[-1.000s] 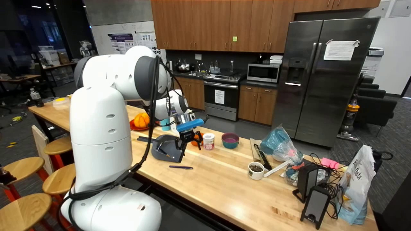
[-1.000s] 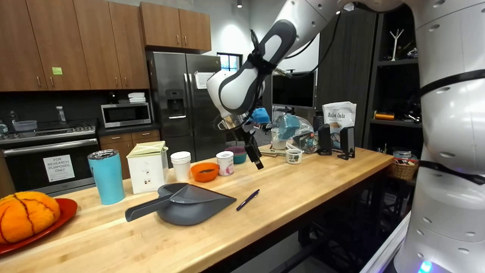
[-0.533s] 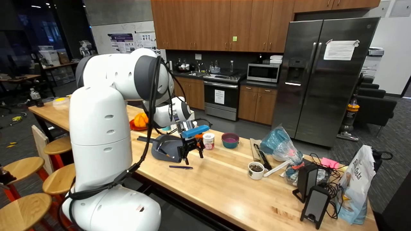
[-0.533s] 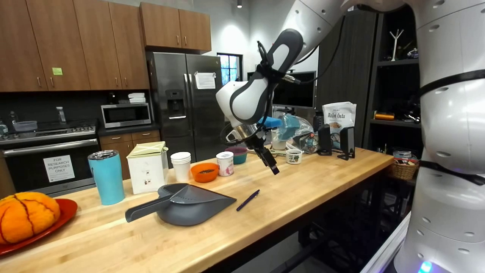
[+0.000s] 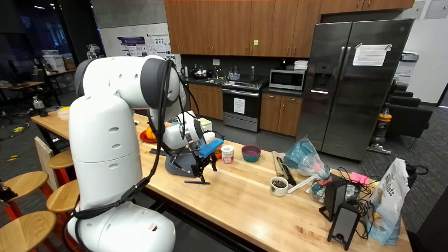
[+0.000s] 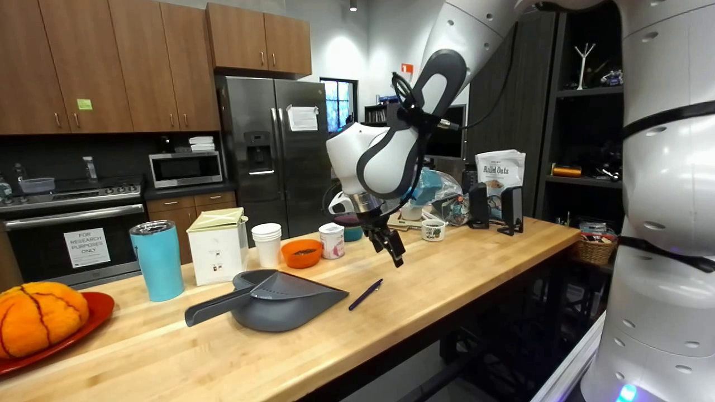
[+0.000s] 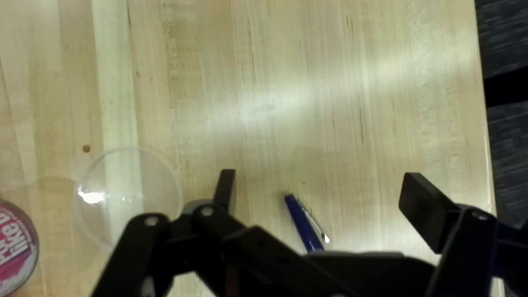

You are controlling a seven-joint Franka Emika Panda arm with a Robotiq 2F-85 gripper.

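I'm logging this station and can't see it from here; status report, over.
Gripper open, holding nothing. Pen lying on the table, ungripped. Dustpan close beside it.

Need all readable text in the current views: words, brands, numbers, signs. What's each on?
"FOR RESEARCH PURPOSES ONLY": white sheet on the oven door.
"Rolled Oats": upright bag.
"DELL": nearer black speaker.
"like u": pink-and-white canister, wrist view; its other lettering unclear.
Too small or blurred: fridge notice, wall posters, white mug, white box, green sticky note.
Pen: no text visible.
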